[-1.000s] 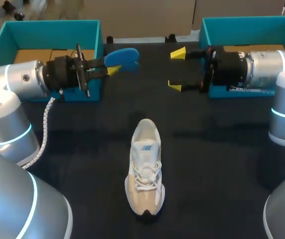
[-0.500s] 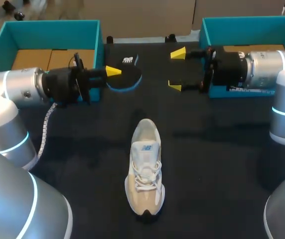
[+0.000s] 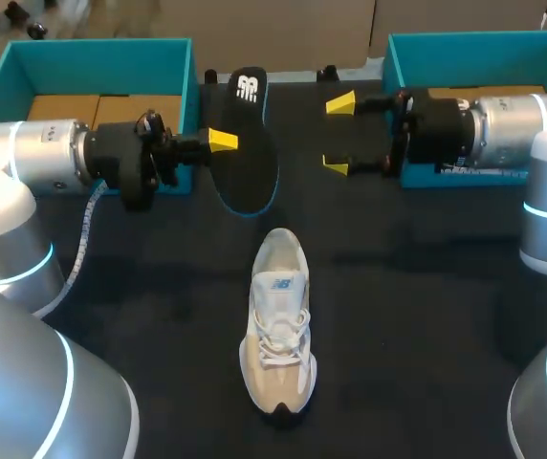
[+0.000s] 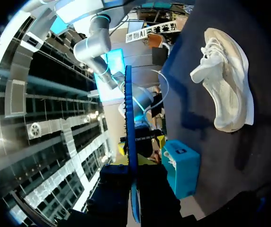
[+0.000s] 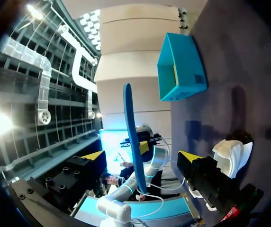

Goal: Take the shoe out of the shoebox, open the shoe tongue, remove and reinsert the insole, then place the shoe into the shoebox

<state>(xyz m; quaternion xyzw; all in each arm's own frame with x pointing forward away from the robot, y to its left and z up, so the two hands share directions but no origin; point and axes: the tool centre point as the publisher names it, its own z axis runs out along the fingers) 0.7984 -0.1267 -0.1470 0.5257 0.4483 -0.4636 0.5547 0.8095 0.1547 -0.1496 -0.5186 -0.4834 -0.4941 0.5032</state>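
Observation:
The white and beige shoe [image 3: 278,320] stands upright on the dark table, out of both boxes. My left gripper [image 3: 222,141] is shut on the edge of the insole [image 3: 247,143], held above the table beyond the shoe, black top side with a white logo facing up. In the left wrist view the insole [image 4: 128,118] shows edge-on, blue, rising from between the fingers, with the shoe [image 4: 225,80] lying off to one side. My right gripper [image 3: 339,134] hangs open to the right of the insole, nothing between its yellow tips. The right wrist view shows the insole [image 5: 133,137] ahead.
A teal shoebox [image 3: 92,43] with a cardboard floor stands at the back left behind my left arm. A second teal shoebox [image 3: 465,38] stands at the back right, behind my right wrist. Bare dark table surrounds the shoe.
My left gripper has turned the insole from its blue underside to its black top face and swung it out lengthwise. The right arm and the shoe have not moved.

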